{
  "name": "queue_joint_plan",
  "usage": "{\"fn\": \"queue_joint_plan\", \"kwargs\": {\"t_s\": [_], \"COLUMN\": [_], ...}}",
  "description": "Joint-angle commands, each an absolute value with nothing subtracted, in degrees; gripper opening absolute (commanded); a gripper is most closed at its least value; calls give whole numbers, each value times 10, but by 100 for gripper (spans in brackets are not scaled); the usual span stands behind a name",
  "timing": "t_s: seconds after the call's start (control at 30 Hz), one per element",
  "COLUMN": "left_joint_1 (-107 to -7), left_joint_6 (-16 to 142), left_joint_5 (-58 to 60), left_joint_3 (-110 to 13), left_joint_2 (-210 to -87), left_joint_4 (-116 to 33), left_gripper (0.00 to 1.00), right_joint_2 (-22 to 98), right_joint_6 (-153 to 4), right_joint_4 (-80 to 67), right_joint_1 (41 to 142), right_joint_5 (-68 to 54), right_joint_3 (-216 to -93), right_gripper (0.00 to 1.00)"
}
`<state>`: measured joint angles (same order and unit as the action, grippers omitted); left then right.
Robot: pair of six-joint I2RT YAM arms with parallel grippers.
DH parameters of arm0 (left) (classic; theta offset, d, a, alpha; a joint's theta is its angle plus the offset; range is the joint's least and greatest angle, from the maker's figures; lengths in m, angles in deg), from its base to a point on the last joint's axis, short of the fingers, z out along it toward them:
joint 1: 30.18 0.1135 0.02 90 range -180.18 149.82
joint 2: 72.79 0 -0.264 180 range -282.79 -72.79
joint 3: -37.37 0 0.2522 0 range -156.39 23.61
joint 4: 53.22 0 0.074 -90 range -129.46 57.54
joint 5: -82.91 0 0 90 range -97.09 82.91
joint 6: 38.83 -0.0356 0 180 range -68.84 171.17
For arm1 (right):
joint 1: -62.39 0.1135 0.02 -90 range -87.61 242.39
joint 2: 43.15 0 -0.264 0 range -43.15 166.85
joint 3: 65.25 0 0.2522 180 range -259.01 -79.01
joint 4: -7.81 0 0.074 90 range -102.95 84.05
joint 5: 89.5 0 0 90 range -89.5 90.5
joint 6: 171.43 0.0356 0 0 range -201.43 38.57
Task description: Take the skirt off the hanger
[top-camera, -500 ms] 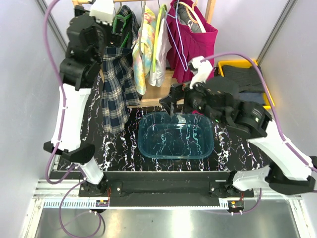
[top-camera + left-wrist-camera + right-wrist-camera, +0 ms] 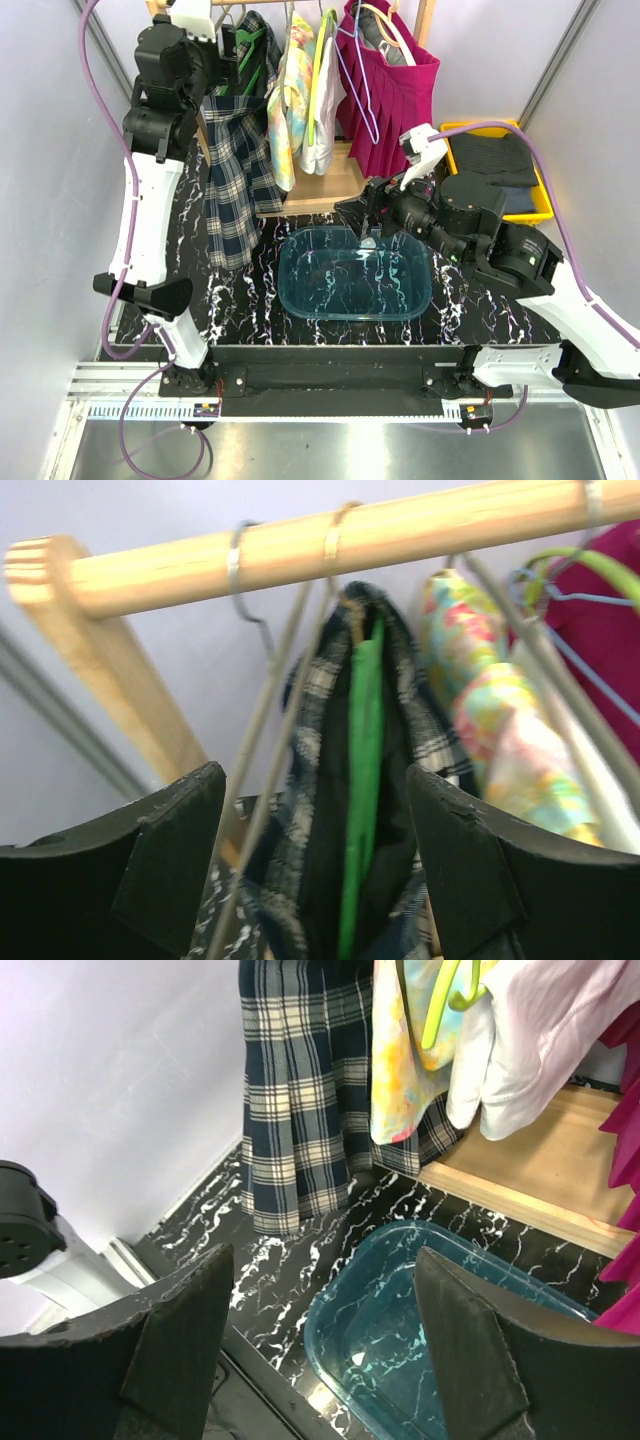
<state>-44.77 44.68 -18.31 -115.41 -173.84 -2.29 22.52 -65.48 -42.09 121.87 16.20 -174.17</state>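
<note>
A plaid skirt [image 2: 235,170] hangs on a green hanger [image 2: 362,780] from a wooden rail [image 2: 300,545] at the far left of a black marble counter [image 2: 250,290]. The left fingers [image 2: 170,860] have dropped slightly in the last half second. They stand wide apart and hold nothing, and the skirt's waistband and hanger show between them, untouched. The right fingers [image 2: 180,1340], also wide apart and empty, have shifted right and now hover above the far edge of a blue tub [image 2: 300,300]. The skirt is fully on its hanger, so the removal seems only at the approach stage
</note>
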Motion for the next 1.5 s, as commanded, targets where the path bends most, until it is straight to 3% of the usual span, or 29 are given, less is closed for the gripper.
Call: {"fn": "queue_joint_plan", "kwargs": {"t_s": [0.0,0.37,0.47,0.63,0.73,1.2,1.47], "left_joint_1": [-452,-445,-445,-445,-445,-450,-457], "left_joint_6": [482,501,509,510,506,469,447], "left_joint_5": [-106,-86,-75,-74,-74,-96,-118], "left_joint_3": [-1143,-1151,-1160,-1159,-1156,-1203,-1189], "left_joint_2": [-1747,-1800,-1816,-1833,-1827,-1780,-1706], "left_joint_4": [-64,-65,-67,-70,-74,-127,-230], "left_gripper": [76,70,64,17,10,5,0], "right_joint_2": [229,209,214,221,220,210,199], "right_joint_6": [-672,-673,-682,-688,-688,-678,-672], "right_joint_4": [-389,-374,-375,-379,-379,-369,-361], "right_joint_1": [1223,1222,1222,1223,1222,1223,1222], "right_joint_5": [177,197,200,207,209,197,197], "right_joint_3": [-1735,-1687,-1687,-1693,-1689,-1656,-1623], "right_gripper": [80,91,91,90,90,89,88]}}
